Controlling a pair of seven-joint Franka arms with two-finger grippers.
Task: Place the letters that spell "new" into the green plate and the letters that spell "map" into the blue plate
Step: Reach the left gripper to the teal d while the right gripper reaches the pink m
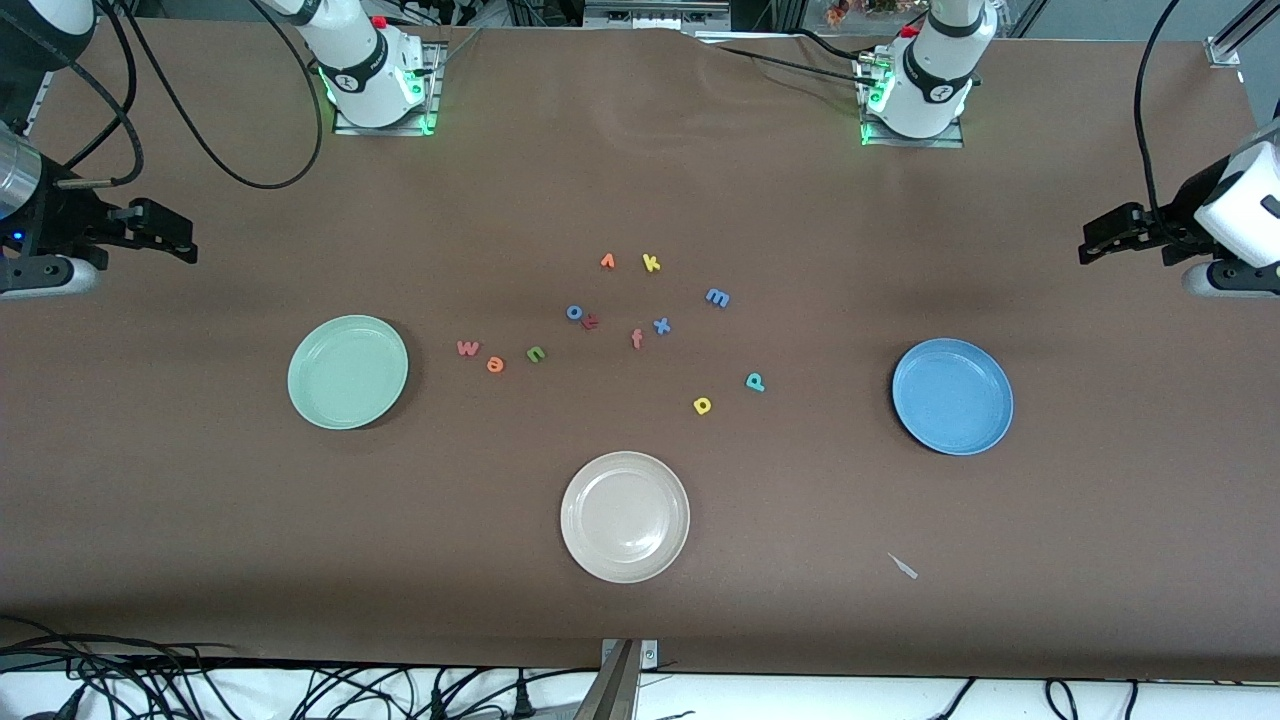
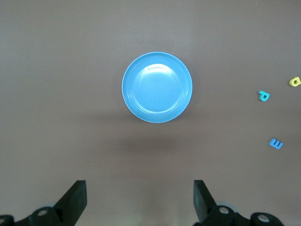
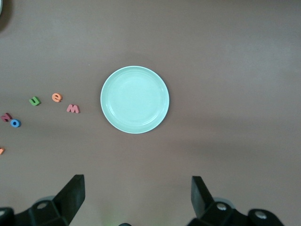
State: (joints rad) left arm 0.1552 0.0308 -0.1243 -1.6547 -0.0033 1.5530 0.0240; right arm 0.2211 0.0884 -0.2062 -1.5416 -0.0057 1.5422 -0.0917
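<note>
A cream plate sits nearest the front camera. Farther up, the yellow a and teal p lie between the green plate and blue plate; the w, e and n sit beside the green plate, the blue m farther still. The left gripper and right gripper wait at the table ends, jaws apart, holding nothing.

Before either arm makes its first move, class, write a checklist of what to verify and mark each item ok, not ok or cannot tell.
1. Left tool open, holding nothing, up at the left arm's end of the table: ok.
2. Right tool open, holding nothing, at the right arm's end: ok.
3. Green plate holds no letters: ok.
4. Blue plate holds no letters: ok.
5. Green n, orange e, red w lie apart on the table: ok.
6. Blue m, yellow a, teal p lie apart: ok.
</note>
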